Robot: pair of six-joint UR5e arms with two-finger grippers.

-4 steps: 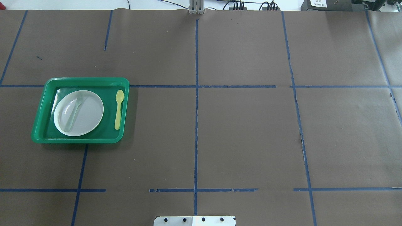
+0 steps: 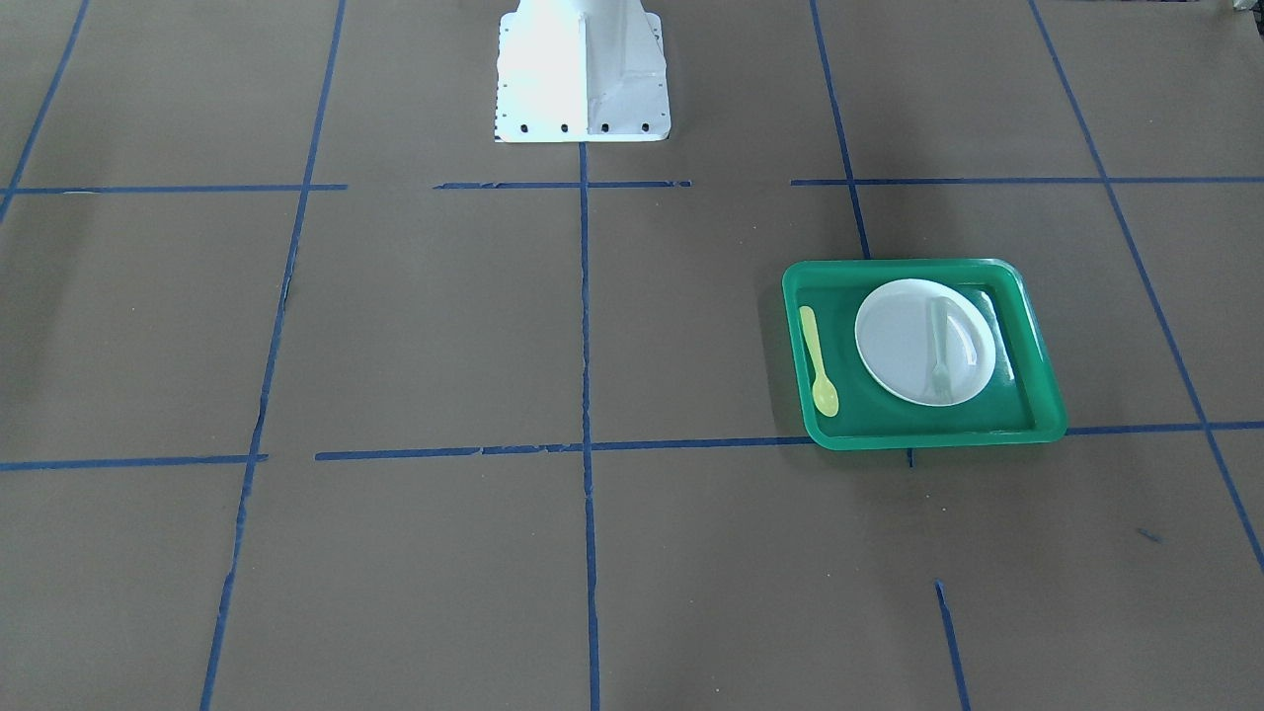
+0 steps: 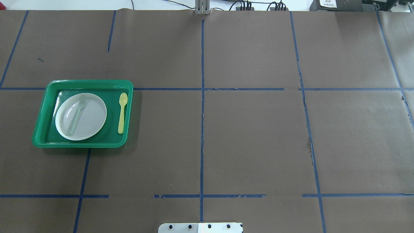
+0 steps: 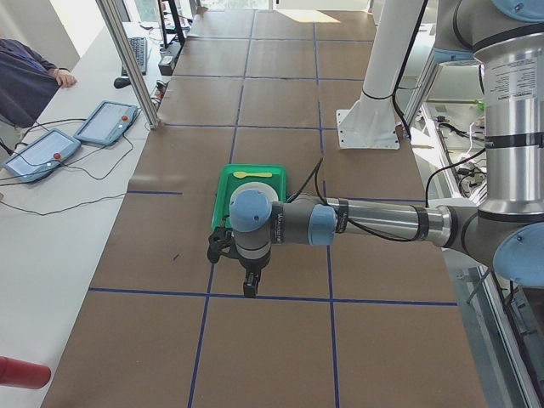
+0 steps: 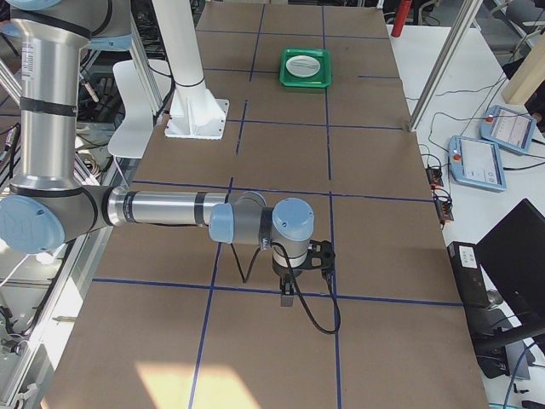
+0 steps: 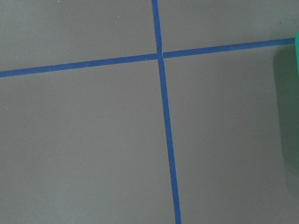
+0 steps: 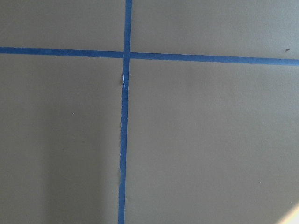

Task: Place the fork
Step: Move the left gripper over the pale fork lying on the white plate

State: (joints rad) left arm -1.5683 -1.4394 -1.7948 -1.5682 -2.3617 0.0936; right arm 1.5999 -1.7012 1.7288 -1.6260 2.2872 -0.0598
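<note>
The pale translucent fork (image 3: 77,114) lies on the white plate (image 3: 93,116) inside the green tray (image 3: 87,82) at the table's left. It also shows in the front-facing view (image 2: 940,346). A yellow spoon (image 3: 122,113) lies in the tray beside the plate. Neither gripper shows in the overhead or front-facing views. In the exterior left view my left gripper (image 4: 249,285) hangs over the table near the tray's near side. In the exterior right view my right gripper (image 5: 288,294) hangs far from the tray (image 5: 305,66). I cannot tell whether either is open or shut.
The table is covered in brown paper with blue tape lines. The robot's white base (image 2: 581,69) stands at the table's edge. The tray's green edge (image 6: 292,116) shows at the right of the left wrist view. Tablets (image 4: 106,121) and cables lie on a side bench.
</note>
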